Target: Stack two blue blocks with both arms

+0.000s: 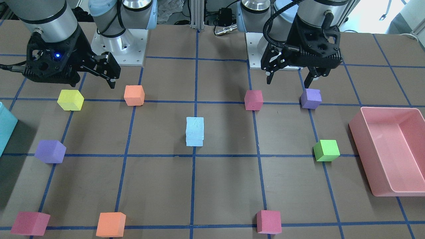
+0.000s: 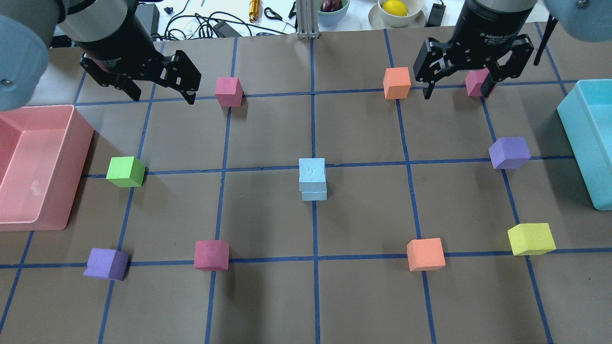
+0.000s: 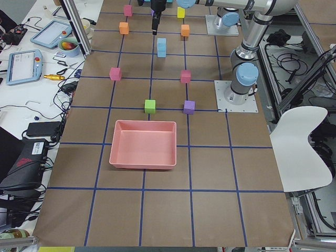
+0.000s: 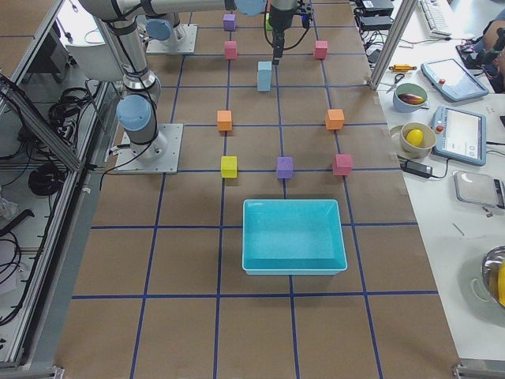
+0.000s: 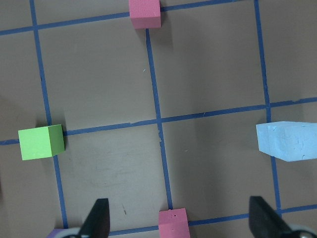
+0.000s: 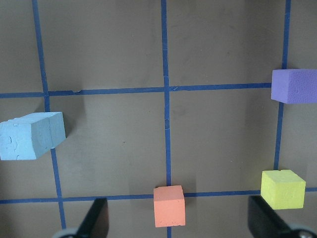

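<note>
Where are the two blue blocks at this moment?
In the overhead view the blue blocks stand stacked at the table's centre, on the middle tape line, right of the green cube.

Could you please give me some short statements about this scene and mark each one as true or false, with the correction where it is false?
1. The two blue blocks stand stacked, one on the other. True.
2. The left gripper holds the green cube. False: it is open and empty, and the cube sits on the table.
3. The pink bin is on the robot's left side. True.
4. The right gripper is shut. False: its jaws are apart and hold nothing.
5. The yellow cube lies inside the teal bin. False: it stands on the table outside the bin.
</note>
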`<state>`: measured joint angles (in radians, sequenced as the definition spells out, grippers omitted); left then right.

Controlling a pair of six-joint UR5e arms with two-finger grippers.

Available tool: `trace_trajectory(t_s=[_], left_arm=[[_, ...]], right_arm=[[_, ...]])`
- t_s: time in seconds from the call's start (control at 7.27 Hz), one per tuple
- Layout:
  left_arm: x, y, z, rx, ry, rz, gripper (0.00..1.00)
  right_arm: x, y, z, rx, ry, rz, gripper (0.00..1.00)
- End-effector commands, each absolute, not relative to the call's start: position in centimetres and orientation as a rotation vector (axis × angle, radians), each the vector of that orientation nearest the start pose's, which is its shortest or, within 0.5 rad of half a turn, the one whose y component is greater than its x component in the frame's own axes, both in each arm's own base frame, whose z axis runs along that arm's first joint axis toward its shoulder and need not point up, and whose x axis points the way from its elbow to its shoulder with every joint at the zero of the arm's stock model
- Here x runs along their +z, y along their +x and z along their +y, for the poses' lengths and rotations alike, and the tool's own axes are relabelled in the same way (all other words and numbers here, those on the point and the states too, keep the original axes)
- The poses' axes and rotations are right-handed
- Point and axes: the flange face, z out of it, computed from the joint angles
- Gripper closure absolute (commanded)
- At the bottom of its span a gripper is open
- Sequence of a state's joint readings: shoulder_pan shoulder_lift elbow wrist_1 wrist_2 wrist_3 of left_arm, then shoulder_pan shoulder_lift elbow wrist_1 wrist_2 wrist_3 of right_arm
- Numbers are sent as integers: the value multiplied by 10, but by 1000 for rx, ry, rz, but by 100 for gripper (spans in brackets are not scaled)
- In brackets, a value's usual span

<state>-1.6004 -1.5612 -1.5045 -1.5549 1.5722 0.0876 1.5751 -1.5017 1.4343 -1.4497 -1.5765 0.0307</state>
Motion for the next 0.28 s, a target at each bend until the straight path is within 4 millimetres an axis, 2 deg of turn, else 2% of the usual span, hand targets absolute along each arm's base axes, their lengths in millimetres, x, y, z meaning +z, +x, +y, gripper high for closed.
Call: trace_trajectory(t_s=[0.0, 0.14], left_arm=[[530, -146, -489, -65, 178, 3133, 0], [529, -145, -487, -43, 176, 3134, 0]], right_arm=[[508, 135, -514, 87, 43, 3147, 0], [508, 135, -514, 89, 46, 3147, 0]])
